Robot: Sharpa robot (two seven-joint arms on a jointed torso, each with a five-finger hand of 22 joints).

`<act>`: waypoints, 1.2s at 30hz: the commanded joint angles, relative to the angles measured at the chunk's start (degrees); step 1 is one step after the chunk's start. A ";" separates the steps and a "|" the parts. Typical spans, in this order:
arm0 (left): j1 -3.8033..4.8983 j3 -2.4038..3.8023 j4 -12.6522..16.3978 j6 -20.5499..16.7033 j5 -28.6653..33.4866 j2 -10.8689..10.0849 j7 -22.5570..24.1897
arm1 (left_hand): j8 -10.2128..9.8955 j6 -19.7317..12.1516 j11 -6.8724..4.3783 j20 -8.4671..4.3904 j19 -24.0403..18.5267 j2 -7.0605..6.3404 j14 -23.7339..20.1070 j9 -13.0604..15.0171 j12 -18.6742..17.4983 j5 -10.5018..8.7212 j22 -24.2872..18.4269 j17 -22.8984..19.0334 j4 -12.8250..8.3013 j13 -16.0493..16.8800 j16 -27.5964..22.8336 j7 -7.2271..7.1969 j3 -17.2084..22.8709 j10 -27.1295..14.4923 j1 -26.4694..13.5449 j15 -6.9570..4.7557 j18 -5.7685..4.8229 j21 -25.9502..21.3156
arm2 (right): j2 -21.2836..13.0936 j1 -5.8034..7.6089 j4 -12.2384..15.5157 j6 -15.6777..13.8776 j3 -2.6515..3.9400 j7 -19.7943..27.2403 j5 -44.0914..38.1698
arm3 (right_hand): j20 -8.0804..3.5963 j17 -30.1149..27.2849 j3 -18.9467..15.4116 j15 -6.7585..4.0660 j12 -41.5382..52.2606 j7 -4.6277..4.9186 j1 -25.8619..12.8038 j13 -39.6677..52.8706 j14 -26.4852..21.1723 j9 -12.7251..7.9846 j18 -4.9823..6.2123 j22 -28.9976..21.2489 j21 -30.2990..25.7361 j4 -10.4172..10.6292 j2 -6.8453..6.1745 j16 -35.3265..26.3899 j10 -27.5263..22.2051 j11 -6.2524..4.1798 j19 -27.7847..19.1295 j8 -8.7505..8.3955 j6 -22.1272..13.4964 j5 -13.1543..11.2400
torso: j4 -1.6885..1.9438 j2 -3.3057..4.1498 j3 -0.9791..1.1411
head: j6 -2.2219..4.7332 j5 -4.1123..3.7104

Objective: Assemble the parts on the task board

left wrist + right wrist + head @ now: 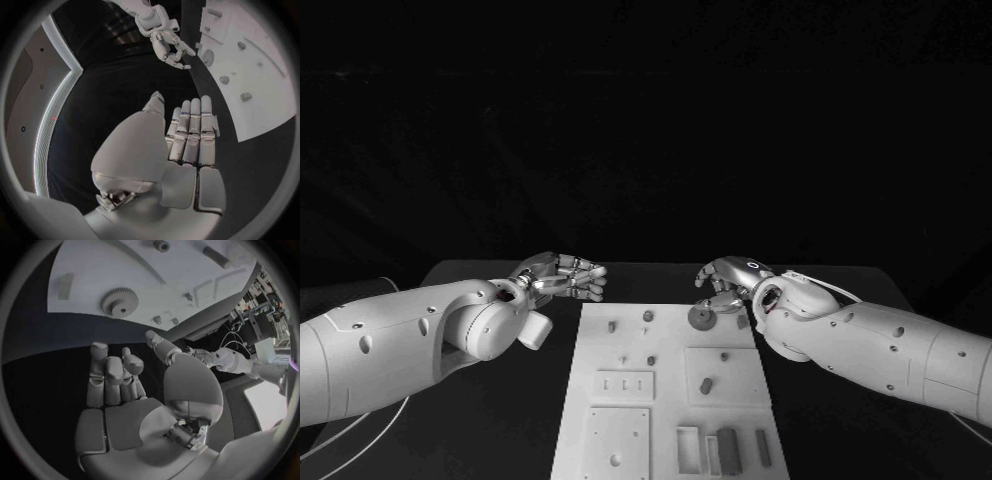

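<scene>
The flat white rectangular task board lies lengthwise down the middle of the matte black desk, and the robot's two arms flank its far end, so each hand can drop onto the parts without crossing the other. The silver, many-fingered left hand hovers off the board's far corner at about ten o'clock from the board's centre; the left wrist view shows its fingers straight, side by side and holding nothing, so it is open and idle over bare desk. The right hand hangs at about one o'clock from the centre, fingers loosely curved and apart, also empty, though its fingertips hover just beside the grey toothed gear wheel. That nearness suggests, as a judgement, that the gear is the piece it means to take first. The gear lies flat on the board's far part, a low disc with fine ridged teeth and a raised round hub, seen clearly in the right wrist view. Nearby lie small grey pegs, stubby and rounded. Toward six o'clock the board carries shallow rectangular recesses and flat-lying grey bar-shaped blocks. The board looks smooth, rigid and dull-finished; the hands are metallic and jointed.
</scene>
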 commanded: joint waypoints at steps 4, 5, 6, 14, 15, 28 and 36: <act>0.05 -0.01 0.23 -0.13 -0.09 0.00 0.91 | 0.11 0.41 0.06 0.40 0.05 0.23 0.20 0.06 -0.24 0.06 0.08 0.04 -0.10 0.08 -0.23 -0.10 -0.38 0.54 -0.11 0.26 1.04 -0.21 | -0.42 -0.32 -0.53 3.71 -0.03 -0.14 0.56 | -0.15 0.07 -2.35 0.78 0.29 1.35 -1.25 0.16 -0.55 -0.29 1.35 1.03 -0.37 -0.22 0.04 -0.21 -0.73 0.73 -0.45 -0.93 -2.70 -0.01 | -0.06 0.02 -0.14 | -0.08 -0.34; 0.05 -0.01 0.24 -0.17 -0.09 -0.02 0.91 | 0.11 0.42 0.06 0.40 0.05 0.22 0.20 0.06 -0.24 0.06 0.08 0.05 -0.11 0.08 -0.23 -0.10 -0.39 0.54 -0.12 0.26 1.04 -0.22 | -0.42 -0.37 -0.62 3.81 -0.04 -0.14 0.56 | -0.13 0.09 -2.57 0.87 0.34 1.45 -1.30 0.19 -0.67 -0.34 1.35 1.02 -0.41 -0.19 -0.02 -0.20 -0.89 0.82 -0.54 -1.06 -3.00 0.02 | 0.00 0.02 -0.19 | -0.10 -0.37; 0.05 -0.01 0.25 -0.21 -0.09 -0.03 0.89 | 0.11 0.42 0.06 0.40 0.06 0.21 0.20 0.06 -0.24 0.06 0.08 0.05 -0.11 0.09 -0.24 -0.09 -0.40 0.55 -0.13 0.26 1.04 -0.22 | -0.35 -0.47 -0.85 4.05 -0.04 -0.15 0.52 | -0.11 0.11 -2.77 0.93 0.39 1.52 -1.38 0.20 -0.78 -0.37 1.35 1.02 -0.43 -0.13 -0.16 -0.18 -1.02 0.90 -0.60 -1.16 -3.26 0.01 | -0.04 0.03 -0.15 | -0.12 -0.38; 0.04 -0.05 0.17 -0.08 -0.10 0.19 0.85 | 0.08 0.42 0.06 0.40 0.06 0.16 0.21 0.05 -0.26 0.06 0.09 0.08 -0.12 0.09 -0.27 -0.02 -0.46 0.58 -0.17 0.25 1.05 -0.22 | 1.30 -1.79 -4.02 5.18 -0.17 0.13 0.39 | 0.05 0.37 -3.33 2.01 1.02 2.68 -1.64 0.42 -1.72 -0.76 1.35 0.99 -0.63 1.33 -1.70 0.17 -2.33 2.03 -1.04 -2.73 -6.88 0.16 | 0.22 0.09 -0.26 | -0.21 -0.59; 0.04 -0.06 0.16 -0.07 -0.10 0.21 0.84 | 0.08 0.41 0.06 0.39 0.06 0.16 0.21 0.05 -0.26 0.06 0.09 0.08 -0.12 0.09 -0.27 -0.01 -0.46 0.58 -0.17 0.25 1.06 -0.23 | 1.40 -1.86 -4.18 5.17 -0.17 0.17 0.39 | 0.05 0.39 -3.32 2.06 1.09 2.73 -1.61 0.44 -1.77 -0.74 1.35 1.00 -0.63 1.44 -1.72 0.21 -2.41 2.08 -1.06 -2.74 -6.97 0.16 | 0.26 0.10 -0.26 | -0.22 -0.61; 0.04 -0.08 0.00 0.06 -0.14 0.35 0.75 | -0.04 0.30 0.12 0.38 0.07 0.08 0.23 0.00 -0.37 0.08 0.11 0.17 -0.15 0.07 -0.36 0.31 -0.49 0.56 0.01 0.22 1.09 -0.26 | 2.76 -2.67 -6.15 5.93 -0.20 0.56 0.39 | 0.07 0.51 -3.65 2.16 1.70 2.77 -1.32 0.53 -2.04 -0.27 1.35 1.08 -0.53 1.85 -1.11 0.58 -2.81 2.14 -1.22 -2.22 -6.68 0.08 | 0.17 0.01 -0.39 | -0.39 -0.36; 0.04 -0.08 -0.05 0.18 -0.15 0.31 0.62 | -0.05 0.29 0.13 0.38 0.07 0.08 0.24 -0.01 -0.39 0.08 0.11 0.18 -0.14 0.07 -0.38 0.36 -0.50 0.56 0.01 0.23 1.09 -0.26 | 2.78 -2.83 -6.90 6.09 -0.26 0.49 0.38 | 0.09 0.53 -4.96 1.82 2.15 2.38 -1.10 0.43 -2.19 0.30 1.35 1.16 -0.36 1.03 0.60 0.89 -3.00 1.77 -1.48 -1.29 -5.61 0.05 | 0.16 -0.02 -0.39 | -0.58 -0.34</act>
